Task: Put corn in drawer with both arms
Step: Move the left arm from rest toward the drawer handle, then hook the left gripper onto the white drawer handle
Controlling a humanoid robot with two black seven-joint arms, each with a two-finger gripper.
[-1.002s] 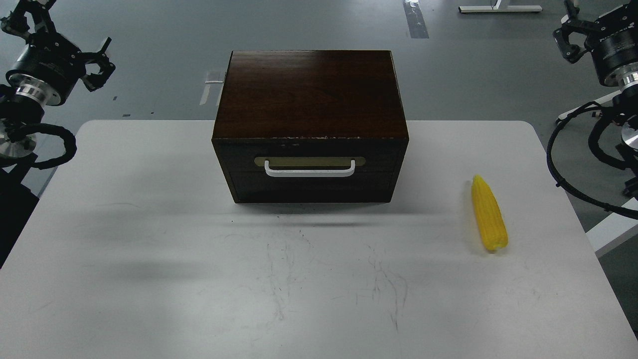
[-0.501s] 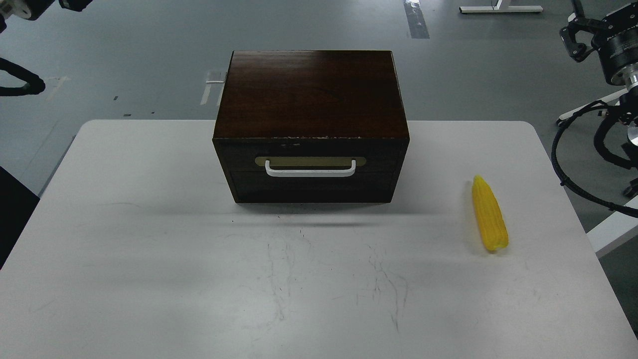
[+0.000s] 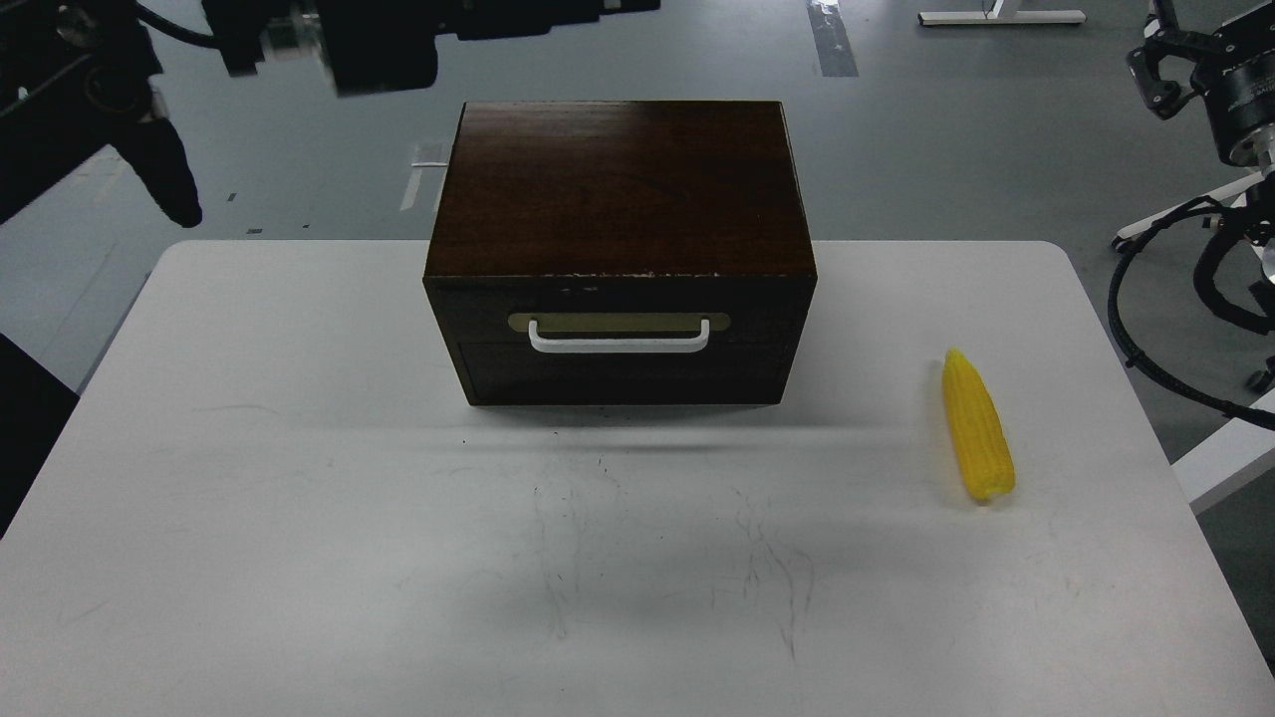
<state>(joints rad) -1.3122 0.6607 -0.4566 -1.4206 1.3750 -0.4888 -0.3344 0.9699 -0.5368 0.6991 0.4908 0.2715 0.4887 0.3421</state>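
Observation:
The corn [image 3: 977, 428] lies on the white table [image 3: 299, 478], to the right of the dark brown box [image 3: 618, 189], pointed end away from me. The drawer [image 3: 620, 344] is shut, its white bar handle [image 3: 619, 346] facing me. My left arm comes across the top of the view as a dark blur. Its far end, the left gripper [image 3: 598, 10], sits above the box's back edge, too blurred to read. My right gripper [image 3: 1160, 70] is raised at the far right, beyond the table and well above the corn. Its fingers are partly cut off.
Black cables [image 3: 1126, 329] of the right arm loop beside the table's right edge. The grey floor lies behind the table, with a white stand base [image 3: 996, 17] far back. Scuff marks cross the table's front middle.
My left arm rose from the far left and now sweeps rightward across the top above the box. My right gripper shifted slightly right. Corn and box have not moved.

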